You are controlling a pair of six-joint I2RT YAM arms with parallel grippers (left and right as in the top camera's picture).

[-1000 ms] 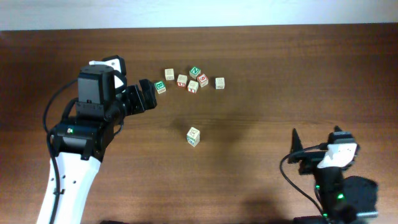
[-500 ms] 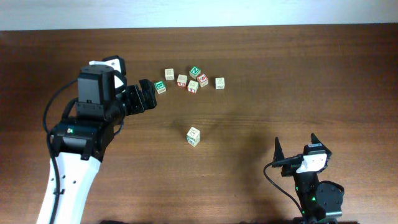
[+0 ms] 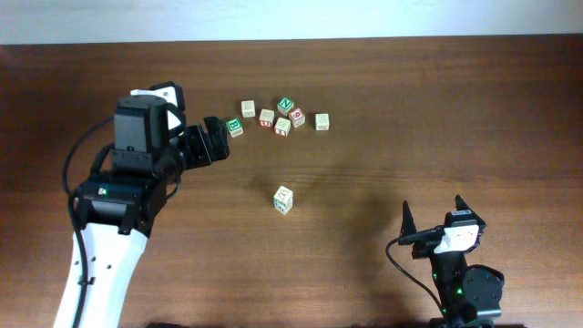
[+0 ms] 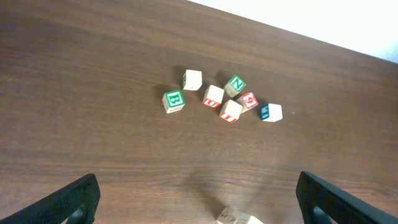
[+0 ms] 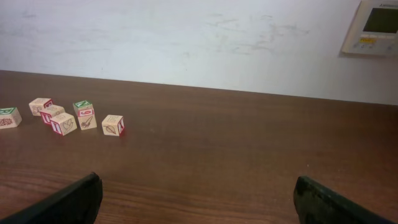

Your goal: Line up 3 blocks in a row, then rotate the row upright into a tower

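left claw (image 3: 217,138) hovering wide open, empty, just beside cluster of small pale wooden alphabet cubes (image 3: 266,117). right claw (image 3: 433,206) gaping, empty, over brown wooden tabletop (image 3: 410,109). lone pale cube (image 3: 283,199) sitting apart.

A dark wooden table (image 3: 437,109) carried small alphabet cubes. A cluster (image 3: 266,117) of seven lay toward 12 o'clock, with the green B cube (image 3: 235,128) at its 9 o'clock end and the blue-faced cube (image 3: 322,121) at its 3 o'clock end. A lone pale cube (image 3: 283,199) sat well apart, at 6 o'clock from them.

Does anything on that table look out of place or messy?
One block sits alone, well apart from the cluster of seven farther back, whose cubes lie turned at mismatched angles. Nothing looks spilled or broken.
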